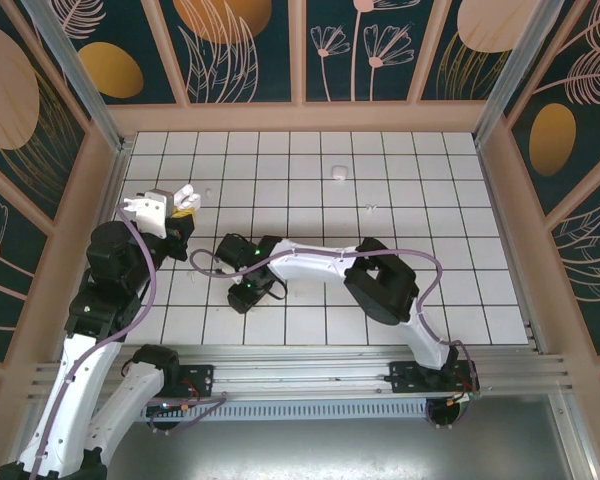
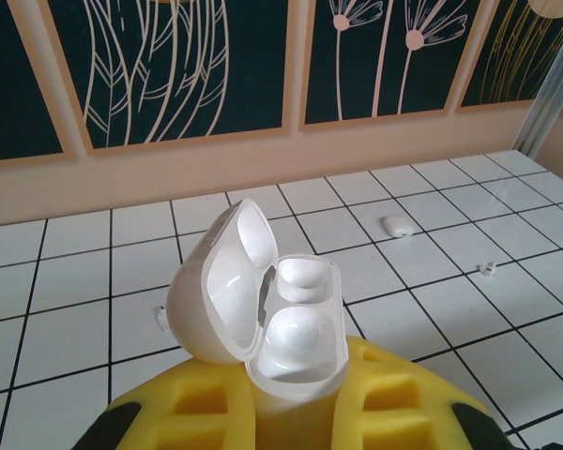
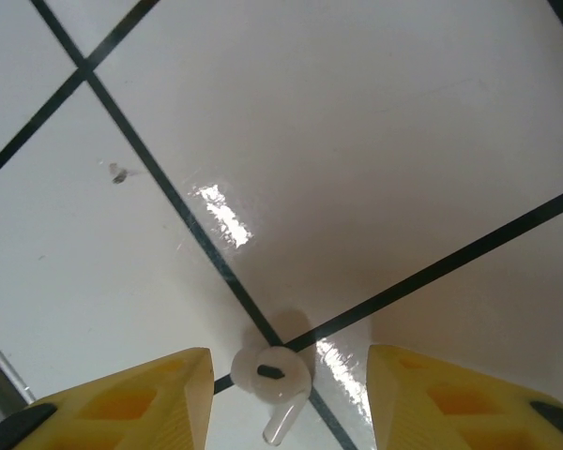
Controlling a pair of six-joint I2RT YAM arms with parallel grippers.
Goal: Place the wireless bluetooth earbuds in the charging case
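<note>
- Left gripper point(image 2: 296, 412): yellow fingers point(image 2: 178, 412) pressed in on the base of the charging case point(image 2: 296, 347), clamped from both sides, mouth turned toward the wrist camera.
- Lid point(image 2: 216, 291) swung open to the left on its hinge, hollow inside bare and glossy.
- Two rounded wells in the case body, one above the other in the left wrist view, both empty.
- From above: left gripper point(image 1: 183, 203) at the far left of the tiled floor point(image 1: 400, 160), case at its tip.
- Right gripper point(image 3: 289, 361): yellow fingers point(image 3: 141, 403) partly open, low over the tiles, touching nothing.
- Between them, one white earbud point(image 3: 274, 373) lying on a crossing of dark grout lines, stem toward the camera, a clear gap to each finger.
- From above: right gripper point(image 1: 248, 295) pointing down at the front-left tiles, near the left gripper but apart from it.
- Farther out, a small rounded white piece point(image 2: 395, 224) on a tile beyond the open case, well apart from both grippers.
- A tinier white bit point(image 2: 488, 268) nearer and to its right, too small to name.
- Another white speck point(image 2: 158, 314) on the floor just left of the lid, likewise too small to name.
</note>
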